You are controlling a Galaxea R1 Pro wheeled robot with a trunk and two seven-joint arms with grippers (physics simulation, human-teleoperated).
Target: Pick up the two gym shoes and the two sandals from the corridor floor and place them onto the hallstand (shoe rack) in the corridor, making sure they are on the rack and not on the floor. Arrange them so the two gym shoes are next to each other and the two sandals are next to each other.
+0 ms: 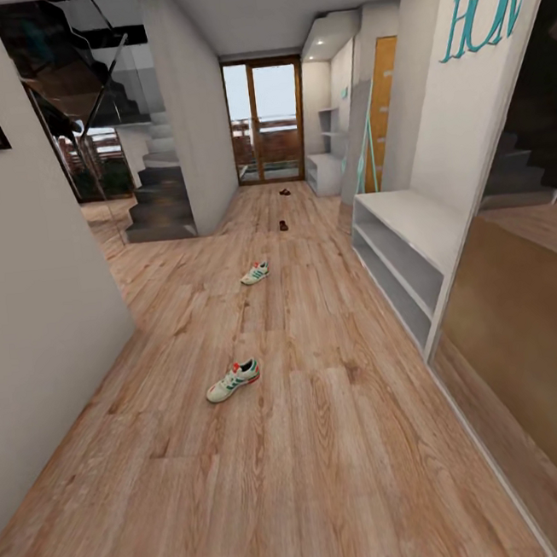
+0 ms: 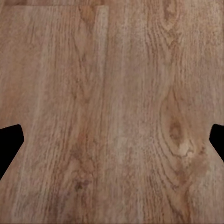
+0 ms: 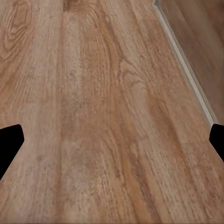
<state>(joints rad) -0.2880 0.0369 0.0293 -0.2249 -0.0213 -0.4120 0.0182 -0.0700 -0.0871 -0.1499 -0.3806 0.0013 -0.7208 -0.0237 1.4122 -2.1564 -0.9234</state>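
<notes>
On the wood floor lie two sneakers, well apart, two sandals beyond, rack at right; both arms' fingers spread wide, empty.

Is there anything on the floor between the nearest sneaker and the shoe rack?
Nothing visible. The nearest gym shoe lies on bare corridor floor, and the planks between it and the hallstand at the right wall hold nothing. The other gym shoe lies farther down the corridor, off that path.
</notes>
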